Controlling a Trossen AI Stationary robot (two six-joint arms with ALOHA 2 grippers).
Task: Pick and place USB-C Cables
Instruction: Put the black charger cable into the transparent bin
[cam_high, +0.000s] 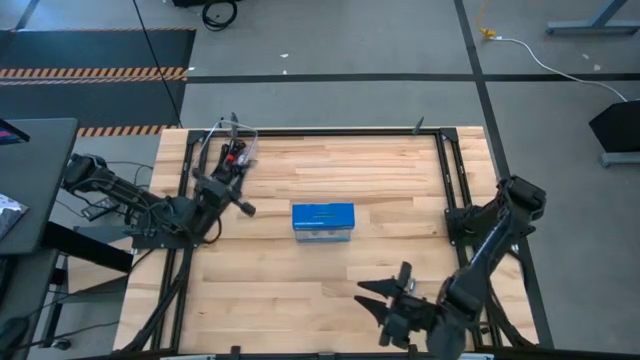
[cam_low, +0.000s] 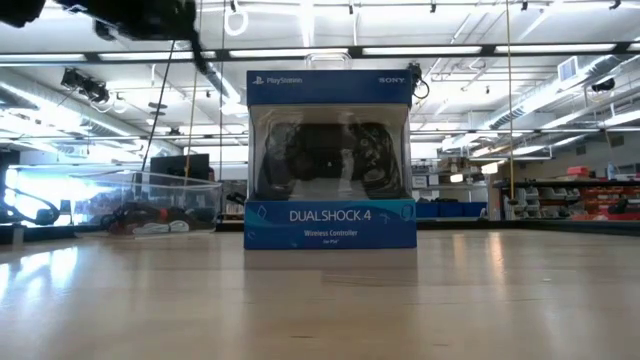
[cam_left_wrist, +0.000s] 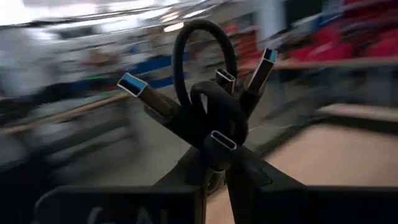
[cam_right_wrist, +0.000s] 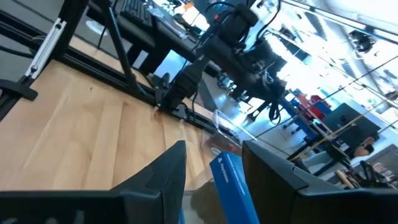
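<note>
Wooden table (cam_high: 300, 290): filled the centre of the high view, framed by black rails. Blue box (cam_high: 323, 221): stood at mid-frame in the high view and, in the low view, upright at centre, printed DUALSHOCK 4. Clear plastic tub (cam_high: 232, 150): sat at the table's upper left in the high view, with dark and reddish cords inside; in the low view it appeared left of the box. Left gripper (cam_high: 243, 206): hung just below the tub and left of the box in the high view, fingers closed tight on a bundle of black USB-C cables (cam_left_wrist: 208, 102). The bundle rose directly above the fingertips in the left wrist view, looped at upper centre, connectors splayed to either side, pinched at its base. Right gripper (cam_high: 385, 297): lay at the lower right of the high view, fingers (cam_right_wrist: 163, 176) partly open, holding nothing, well apart from the cables.
</note>
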